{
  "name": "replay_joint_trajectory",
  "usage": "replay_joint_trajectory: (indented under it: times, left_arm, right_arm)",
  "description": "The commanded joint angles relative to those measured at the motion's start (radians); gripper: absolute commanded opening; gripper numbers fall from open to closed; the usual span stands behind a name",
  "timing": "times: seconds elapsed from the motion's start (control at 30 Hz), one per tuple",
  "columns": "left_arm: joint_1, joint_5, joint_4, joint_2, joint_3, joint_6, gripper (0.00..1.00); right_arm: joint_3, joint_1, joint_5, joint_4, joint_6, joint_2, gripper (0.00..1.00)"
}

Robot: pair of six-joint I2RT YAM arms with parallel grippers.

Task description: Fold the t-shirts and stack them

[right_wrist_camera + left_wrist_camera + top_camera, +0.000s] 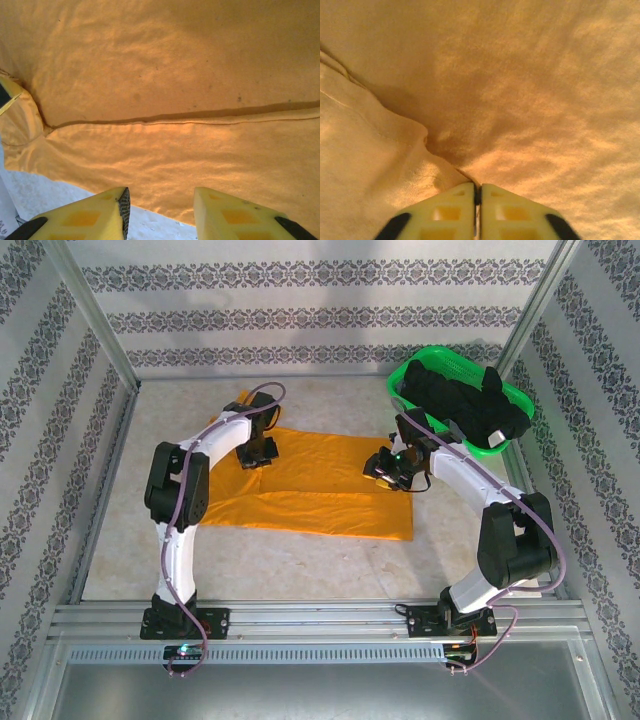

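Observation:
The mustard-orange t-shirt [320, 488] lies spread flat in the middle of the table, partly folded, with a hem line running across it [200, 119]. My left gripper [258, 452] sits on its far left part. Its jaws [477, 189] are shut, and a raised fold of the orange cloth [410, 150] runs into them. My right gripper [388, 468] hovers at the shirt's right side. It stands open [160, 195] over the shirt's edge [165, 165], nothing between its fingers. The black t-shirts [465, 400] are piled in the basket.
The green mesh basket [512, 392] stands at the back right, close behind my right arm. Bare pale tabletop [300, 560] lies in front of the shirt and shows under my right fingers [60, 200]. Patterned walls and metal posts enclose the table.

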Motion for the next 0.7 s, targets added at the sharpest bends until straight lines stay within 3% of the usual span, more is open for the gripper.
replay_joint_trajectory:
  times: [0.0,0.13,0.33,0.47,0.67]
  left_arm:
    - [-0.008,-0.069,-0.082,-0.016,0.035,0.016,0.42]
    - [0.028,-0.098,-0.053,-0.179,-0.068,-0.057,0.47]
    - [0.251,0.117,0.127,-0.408,-0.447,-0.174,0.36]
    - [0.346,0.172,0.187,-0.384,-0.523,-0.184,0.29]
    - [0.400,0.158,0.244,-0.284,-0.563,-0.266,0.24]
  right_arm:
    - [-0.022,-0.008,0.001,-0.013,0.010,-0.002,0.40]
    - [-0.089,-0.011,0.059,-0.013,0.030,-0.041,0.41]
    - [-0.206,0.004,0.110,0.027,0.063,-0.072,0.38]
    - [-0.229,0.014,0.147,0.035,0.057,-0.035,0.37]
    - [-0.207,0.027,0.214,0.011,0.030,0.058,0.36]
